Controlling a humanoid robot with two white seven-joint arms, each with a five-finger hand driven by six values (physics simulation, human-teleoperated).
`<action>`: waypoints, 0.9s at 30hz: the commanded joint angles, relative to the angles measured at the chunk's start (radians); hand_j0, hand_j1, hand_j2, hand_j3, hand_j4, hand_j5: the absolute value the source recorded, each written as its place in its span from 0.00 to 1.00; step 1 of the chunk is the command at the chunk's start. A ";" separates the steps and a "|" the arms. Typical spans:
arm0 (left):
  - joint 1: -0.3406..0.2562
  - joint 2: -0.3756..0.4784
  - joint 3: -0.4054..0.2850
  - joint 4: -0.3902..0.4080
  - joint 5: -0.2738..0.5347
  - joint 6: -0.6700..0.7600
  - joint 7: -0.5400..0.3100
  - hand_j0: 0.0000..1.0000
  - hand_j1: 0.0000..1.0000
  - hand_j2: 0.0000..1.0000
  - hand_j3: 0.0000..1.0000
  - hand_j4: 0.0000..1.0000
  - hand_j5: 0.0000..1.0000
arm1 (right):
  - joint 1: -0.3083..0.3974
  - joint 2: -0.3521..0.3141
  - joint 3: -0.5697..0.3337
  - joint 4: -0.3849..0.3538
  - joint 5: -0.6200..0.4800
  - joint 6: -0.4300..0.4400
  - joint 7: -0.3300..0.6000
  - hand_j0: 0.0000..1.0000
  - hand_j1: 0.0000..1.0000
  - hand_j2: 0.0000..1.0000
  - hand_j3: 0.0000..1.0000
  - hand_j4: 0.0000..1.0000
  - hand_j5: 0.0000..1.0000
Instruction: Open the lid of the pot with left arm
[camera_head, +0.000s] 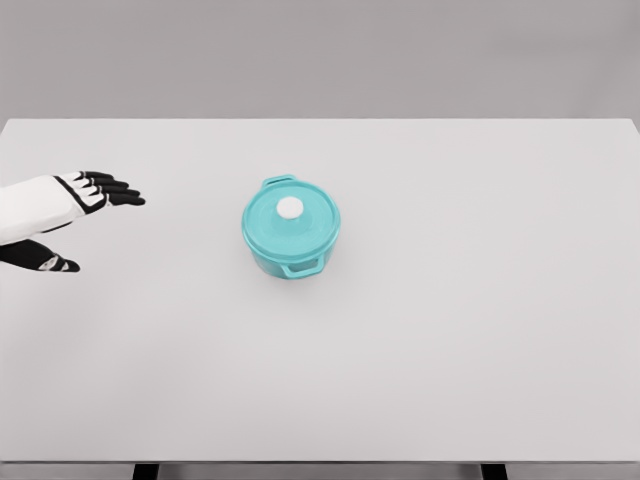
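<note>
Head view, the only view supplied (1 camera). The camera sat above the near edge of the white table and looked forward and steeply downward, so that the tabletop filled most of the field from its near edge at the bottom to its far edge in the upper part, with a grey backdrop beyond. The teal pot lay slightly left of centre at middle distance. The left robot hand entered at the left edge. No 2nd view was available for overlap.
</note>
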 joint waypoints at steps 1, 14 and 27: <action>-0.002 -0.001 -0.001 -0.004 0.004 0.002 -0.003 1.00 1.00 1.00 1.00 1.00 1.00 | 0.000 0.000 0.000 0.003 0.000 0.001 -0.001 1.00 1.00 1.00 1.00 1.00 1.00; -0.090 -0.048 -0.029 -0.115 -0.051 0.002 -0.058 1.00 1.00 1.00 1.00 1.00 1.00 | 0.012 0.000 0.000 0.003 -0.001 0.010 -0.001 1.00 1.00 1.00 1.00 1.00 1.00; -0.733 -0.234 -0.721 -0.092 -0.075 0.002 -0.075 1.00 1.00 1.00 1.00 1.00 1.00 | 0.012 0.000 0.000 0.003 -0.001 0.010 -0.001 1.00 1.00 1.00 1.00 1.00 1.00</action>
